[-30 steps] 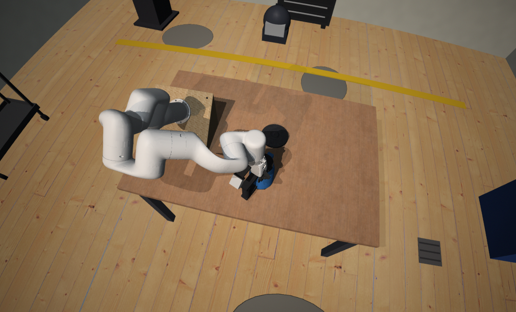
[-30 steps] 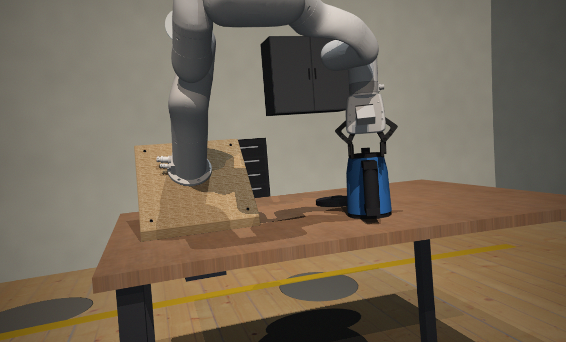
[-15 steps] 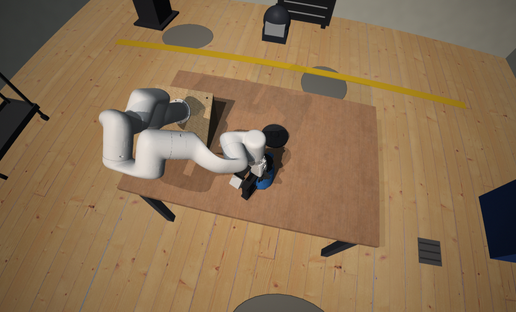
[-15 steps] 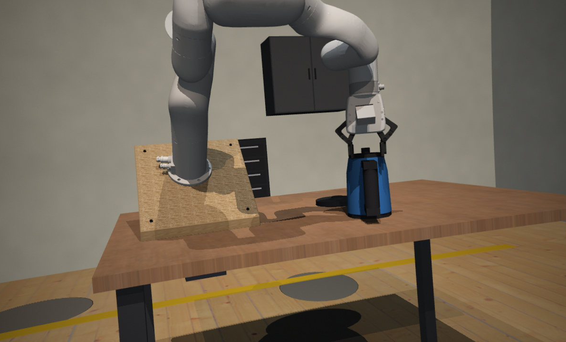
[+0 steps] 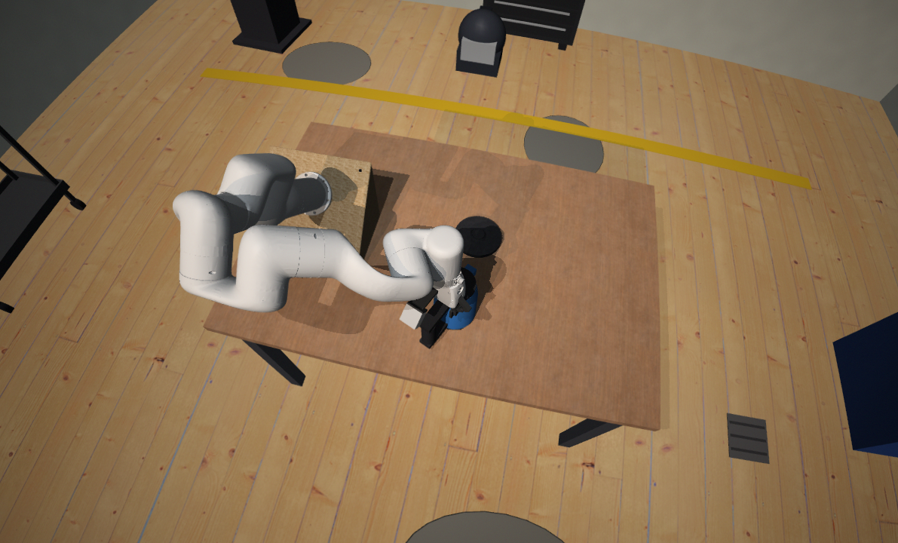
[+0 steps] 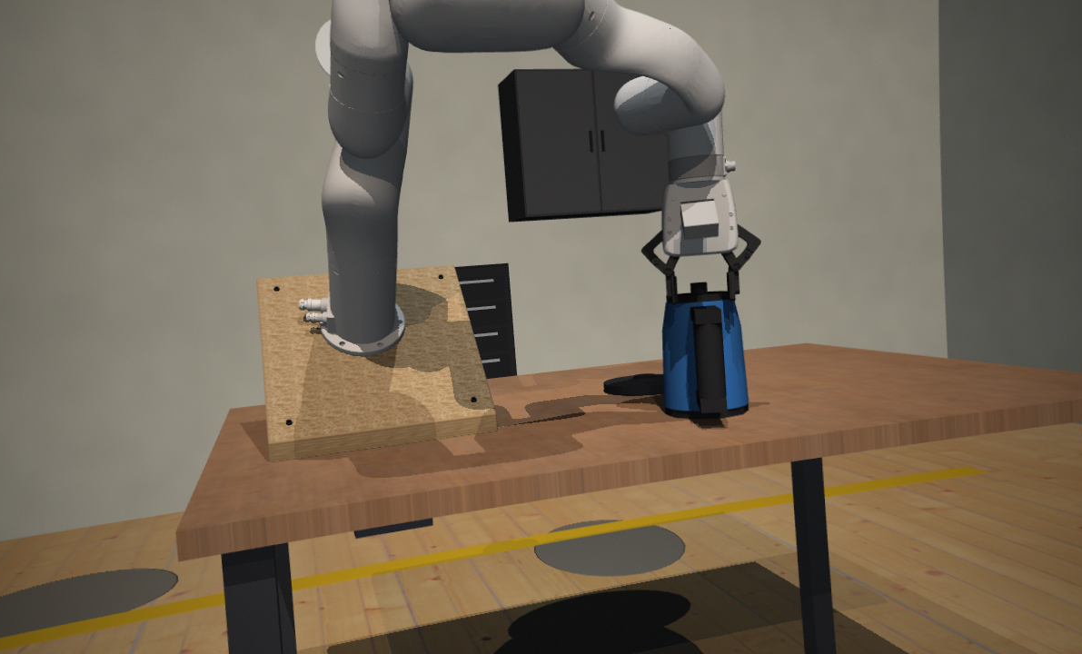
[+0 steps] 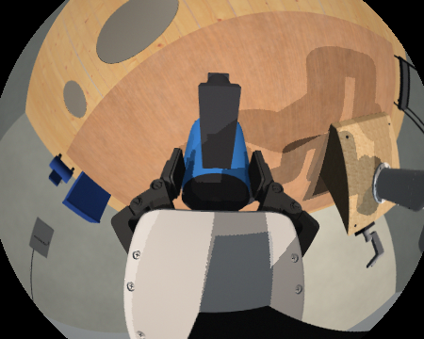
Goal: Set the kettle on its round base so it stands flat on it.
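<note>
While the white arm [image 6: 365, 163] bends over from its tilted chipboard mount [image 6: 349, 390], the hand [image 6: 699, 286] hangs straight down over the blue kettle [image 6: 679, 350], pointing at the counter [image 6: 853, 398]. Its two black fingers [image 6: 672, 286] stand apart, one on each side of the lid knob [image 6: 697, 287], with nothing clamped between them. From the side they reach down to about the top rim of the kettle; whether the tips brush the lid I cannot tell.

The kettle stands upright on the counter, on the wood itself, with its black handle [image 6: 709, 358] turned toward the near edge of the counter. From above, most of it is hidden under the wrist, and only a crescent of blue [image 5: 465, 314] and the dark handle [image 5: 431, 330] poke out.

The round black base [image 5: 479, 234] lies flat on the counter, just beyond the kettle toward the far side, apart from it. From the side only a thin dark sliver of the base [image 6: 633, 381] shows to the left of the kettle's body.

Looking down past the wrist, the kettle [image 7: 227, 153] sits centred between the spread fingers, its handle [image 7: 219, 113] pointing away along the counter [image 7: 269, 51].

Behind all this a dark wall cabinet [image 6: 560, 146] hangs on the grey wall, and a yellow stripe [image 5: 438, 104] runs across the plank floor.
</note>
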